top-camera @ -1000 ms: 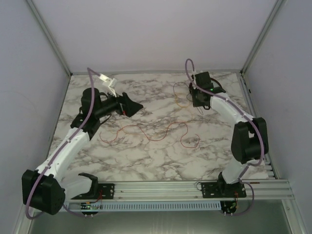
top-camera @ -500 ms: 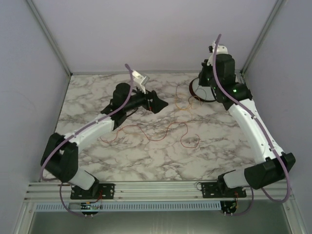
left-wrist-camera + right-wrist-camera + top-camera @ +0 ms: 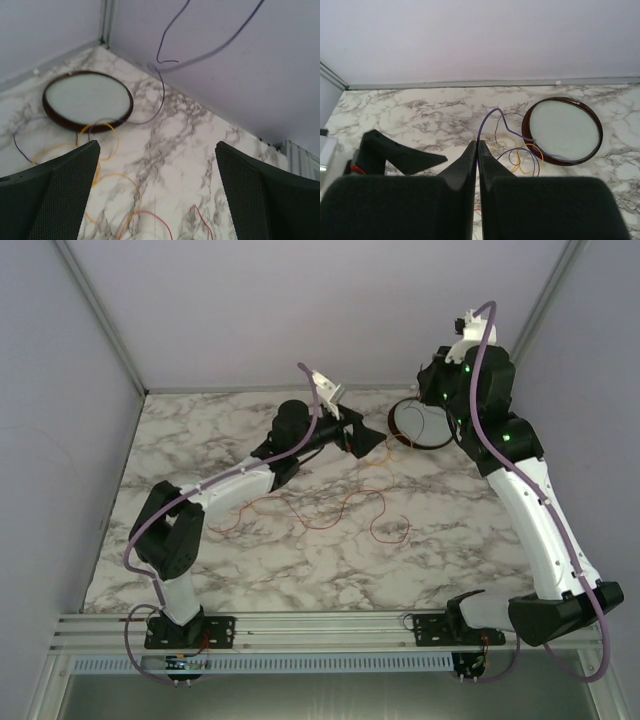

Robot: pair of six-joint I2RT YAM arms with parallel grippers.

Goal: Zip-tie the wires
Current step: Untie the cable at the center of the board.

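- Two arms are standing at the one marble table [image 3: 300, 570]: the left arm [image 3: 230, 483] and the right arm [image 3: 535, 515].
- Two grippers are showing, one per arm: the left gripper [image 3: 157, 150] and the right gripper [image 3: 477, 145].
- One round white dish [image 3: 88, 98] with a dark rim is lying on the marble.
- One red wire [image 3: 320, 512] is snaking across the table.
- One purple wire [image 3: 163, 97] is rising off the surface.
- Yellow and orange loops [image 3: 98, 125] are lying tangled by the dish; their strands are running together too closely to count.

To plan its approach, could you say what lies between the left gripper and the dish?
Loops of yellow and purple wires on the table, per the left wrist view.
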